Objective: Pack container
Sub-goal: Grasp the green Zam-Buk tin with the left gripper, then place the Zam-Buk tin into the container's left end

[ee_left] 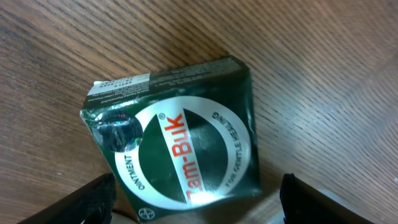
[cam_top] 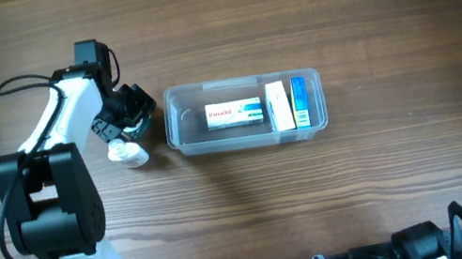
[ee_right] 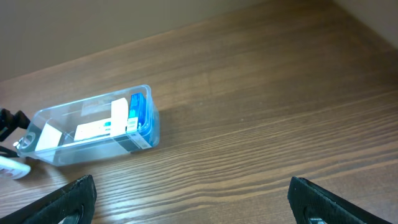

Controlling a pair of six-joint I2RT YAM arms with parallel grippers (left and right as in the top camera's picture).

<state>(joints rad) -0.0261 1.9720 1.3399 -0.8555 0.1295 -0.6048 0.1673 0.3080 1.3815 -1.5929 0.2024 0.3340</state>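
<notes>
1. The left claw stands wide and holds nothing, its fingers either side of the dark green cardboard ointment box. The box lies flat and skewed on the wooden worktop, so closing across that skew could catch corners rather than flat sides, and the box could twist or squirt out
2. I cannot tell whether the fingers reach low enough around the box; a shallow pinch on the glossy card could let it slip on the lift
3. The clear rectangular plastic container sits near the middle of the worktop, just right of the left arm; a low carry could knock its left end wall and shove the light tub away
4. Inside it, a white carton lies flat in the middle, with a cream carton and a blue carton on edge at the right end. Only the left end looks free, so a drop off that spot could leave the green box perched on the white carton
5. The right claw hangs wide and empty, well apart from the container, so nothing steadies it
</notes>
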